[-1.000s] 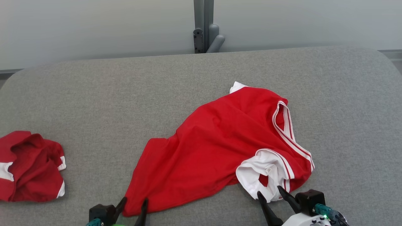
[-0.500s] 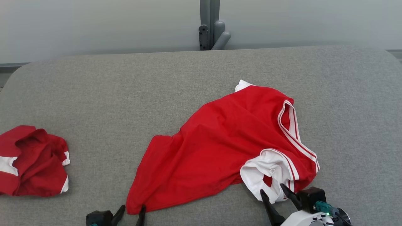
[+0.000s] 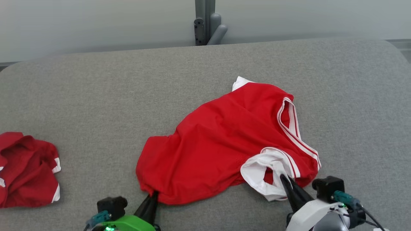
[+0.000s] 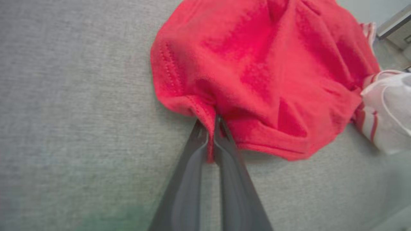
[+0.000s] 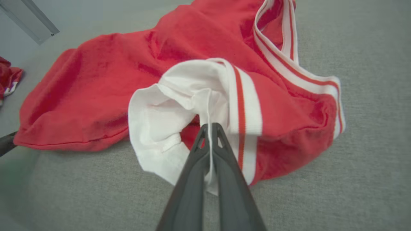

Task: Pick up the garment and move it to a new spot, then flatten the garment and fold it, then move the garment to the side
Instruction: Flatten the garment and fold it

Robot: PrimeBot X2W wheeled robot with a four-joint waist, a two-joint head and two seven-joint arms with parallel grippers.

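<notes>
Here, left pincer clamped on red garment hem, right pincer clamped on its white sleeve.

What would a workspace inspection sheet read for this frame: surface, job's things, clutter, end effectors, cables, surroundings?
Surface: grey fabric-covered table, no stains seen.
Job's things: red garment with white striped trim, crumpled, lying right of centre; its white sleeve is at the near edge.
Clutter: second red garment, bunched at the table's left, apart from the first.
End effectors: left end effector shut on the red garment's near hem corner; right end effector shut on the white sleeve.
Cables: dark cable at the right wrist, off the cloth.
Surroundings: grey post and pale wall behind the table.
</notes>
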